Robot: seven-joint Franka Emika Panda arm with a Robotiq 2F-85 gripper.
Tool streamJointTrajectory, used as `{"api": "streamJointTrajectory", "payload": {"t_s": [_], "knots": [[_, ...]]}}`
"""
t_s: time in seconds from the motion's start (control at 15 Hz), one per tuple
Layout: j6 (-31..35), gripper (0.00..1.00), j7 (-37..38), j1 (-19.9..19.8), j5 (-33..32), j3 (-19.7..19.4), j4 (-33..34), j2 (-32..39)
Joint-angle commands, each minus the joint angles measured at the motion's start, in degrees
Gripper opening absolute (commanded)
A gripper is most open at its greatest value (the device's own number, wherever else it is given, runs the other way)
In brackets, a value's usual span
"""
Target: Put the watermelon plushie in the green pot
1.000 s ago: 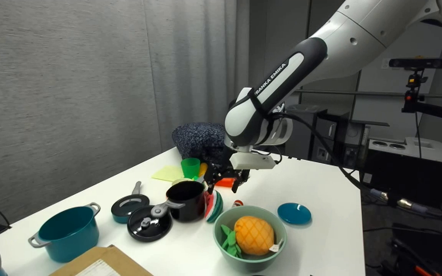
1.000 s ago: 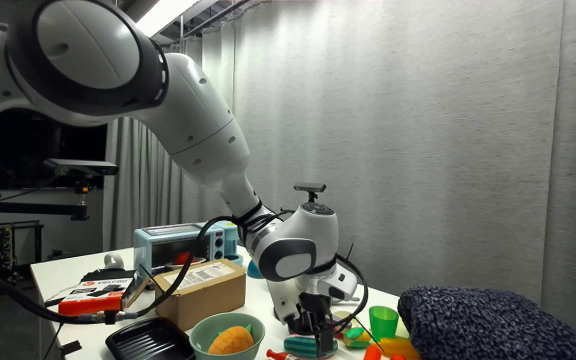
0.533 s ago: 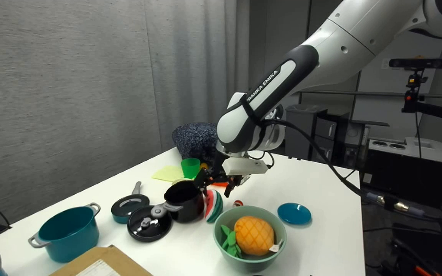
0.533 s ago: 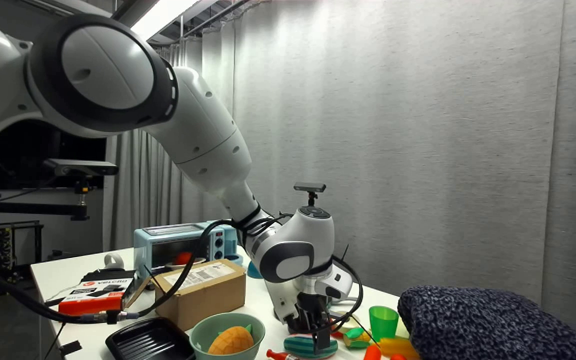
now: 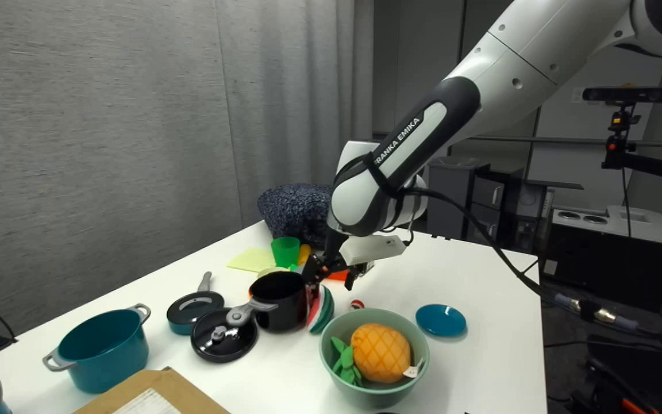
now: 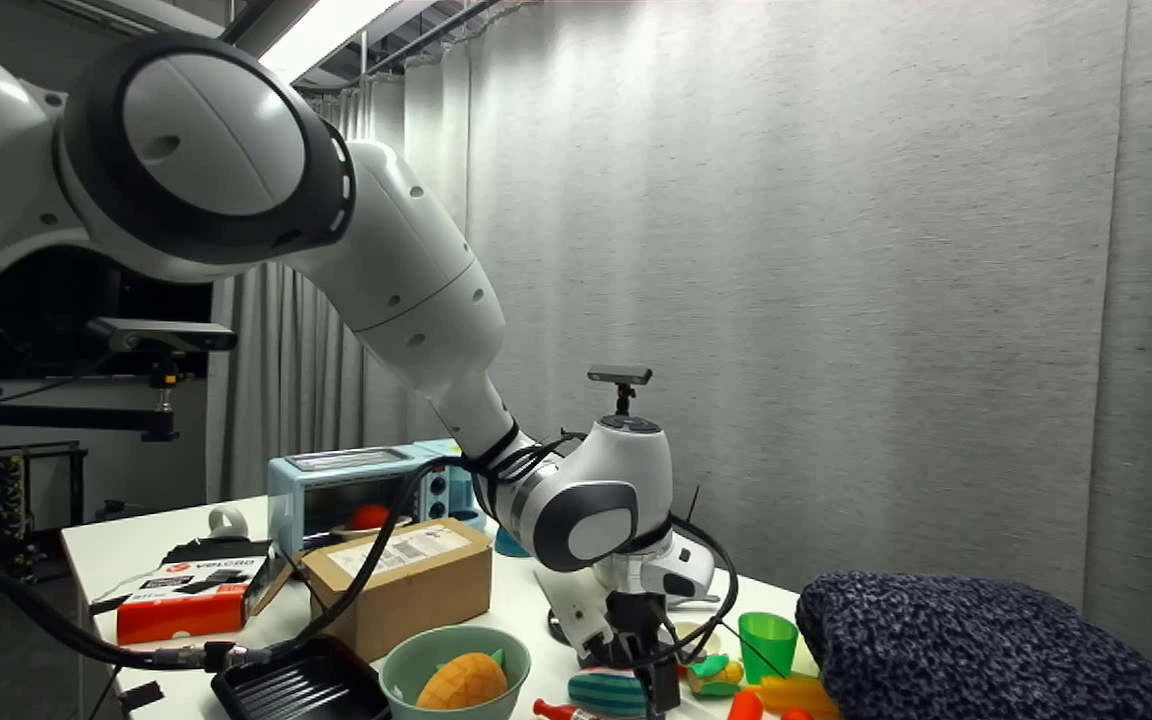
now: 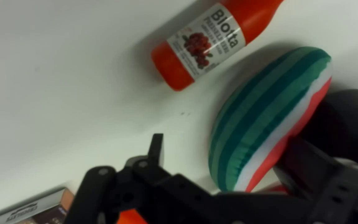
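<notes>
The watermelon plushie (image 5: 322,310) leans beside the black pot, its striped green rind facing away from the pot. It also shows in an exterior view (image 6: 604,692) and in the wrist view (image 7: 259,121). My gripper (image 5: 331,286) is open, low around the plushie. In the wrist view (image 7: 225,138) one finger is against or over the red face, between plushie and black pot. The other finger is on the rind side with a gap. Whether the first finger touches is unclear. The light-green pot (image 5: 365,398) holds a pineapple plushie; it also shows in an exterior view (image 6: 408,665).
The black pot (image 5: 276,305) stands tight beside the plushie. A red bottle (image 7: 210,37) lies on the rind side. A black lid (image 5: 224,336), teal pot (image 5: 107,353), blue plate (image 5: 441,320), cardboard box (image 6: 416,590) and green cup (image 6: 768,640) are around.
My gripper has moved down and tilted, shifting toward the black pot and then slightly back. One finger has come between the plushie's red face and the pot. Plushie and green pot look unmoved.
</notes>
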Motion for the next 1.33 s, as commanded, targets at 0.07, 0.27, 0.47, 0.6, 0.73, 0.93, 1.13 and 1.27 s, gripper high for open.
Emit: {"api": "streamJointTrajectory", "payload": {"t_s": [0.07,0.27,0.47,0.6,0.73,0.93,1.13,1.27], "knots": [[0.34,1.0,1.56,0.73,-2.55,-2.58,1.84,1.84],[1.62,1.0,2.78,0.94,-1.75,-2.59,1.7,2.41],[2.19,1.0,4.83,1.41,-1.22,-2.52,2.02,2.93],[2.23,1.0,6.28,1.73,-1.0,-2.49,2.53,3.26],[2.41,0.72,7.72,2.21,-1.13,-2.81,3.06,3.65],[2.55,0.49,9.23,2.78,-1.47,-3.31,3.11,3.43],[2.79,0.27,10.09,3.13,-1.82,-3.97,2.59,2.63],[2.68,0.12,9.94,3.09,-2.05,-4.39,1.97,1.78]]}}
